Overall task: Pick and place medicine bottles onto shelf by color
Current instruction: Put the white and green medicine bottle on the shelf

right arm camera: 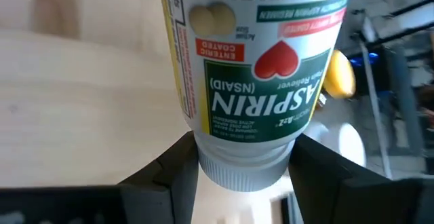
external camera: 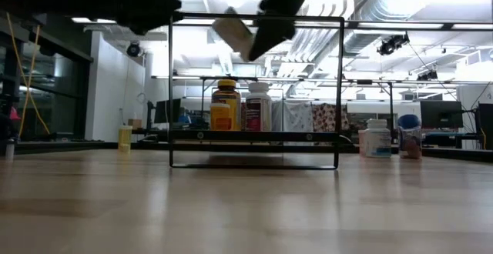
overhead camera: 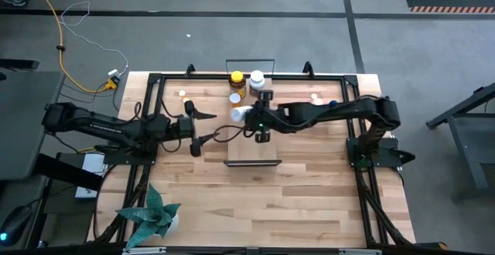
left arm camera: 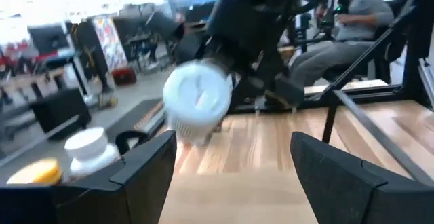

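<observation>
My right gripper (overhead camera: 249, 114) is clamped on a white aspirin bottle (overhead camera: 239, 113) above the shelf (overhead camera: 252, 143), whose far end holds three bottles (overhead camera: 246, 83); others wait near the table's far right edge (overhead camera: 322, 100).

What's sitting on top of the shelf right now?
On the shelf stand an amber bottle with a yellow cap and a white bottle. The shelf's far part is hidden behind them.

We see a grey concrete floor (overhead camera: 232, 23) around the plank table (overhead camera: 309, 201), a yellow cable (overhead camera: 58, 35) at far left, and ceiling ducts (external camera: 370, 8) under bright lights beyond.
</observation>
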